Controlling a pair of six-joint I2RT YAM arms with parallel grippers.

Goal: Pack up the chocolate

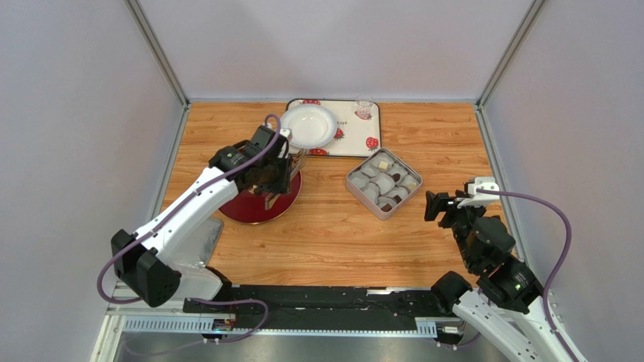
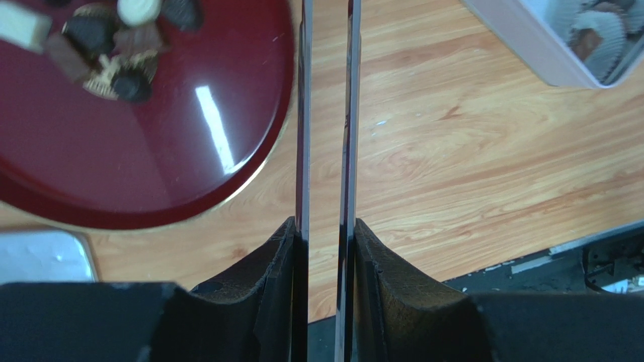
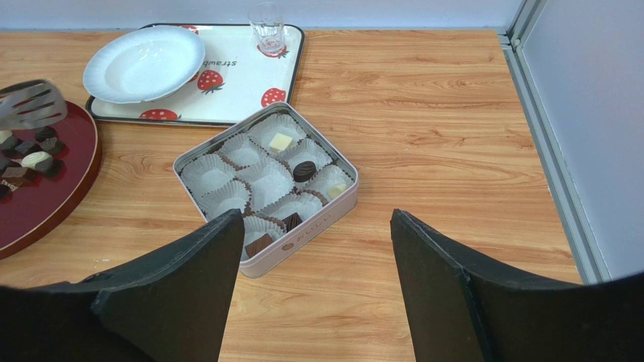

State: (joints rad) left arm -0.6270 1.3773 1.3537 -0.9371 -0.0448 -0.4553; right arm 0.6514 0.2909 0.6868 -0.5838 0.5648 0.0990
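Small dark and cream chocolate pieces (image 2: pixel 106 53) lie in a cluster on a dark red round plate (image 1: pixel 253 211); they also show in the right wrist view (image 3: pixel 26 162). A square tin (image 1: pixel 384 183) holds white paper cups, several of them with a chocolate (image 3: pixel 304 170) inside. My left gripper (image 1: pixel 281 179) is shut on metal tongs (image 2: pixel 304 113) and hovers over the plate's right edge. The tongs' arms stand slightly apart with nothing between them, and their head (image 3: pixel 30 104) is above the plate. My right gripper (image 3: pixel 316 219) is open and empty, near and to the right of the tin.
A strawberry-print tray (image 1: pixel 355 139) at the back holds a white bowl (image 1: pixel 308 124) and a small glass (image 1: pixel 364 108). A flat silvery piece (image 1: pixel 202 240) lies near the left arm's base. Grey walls close in both sides.
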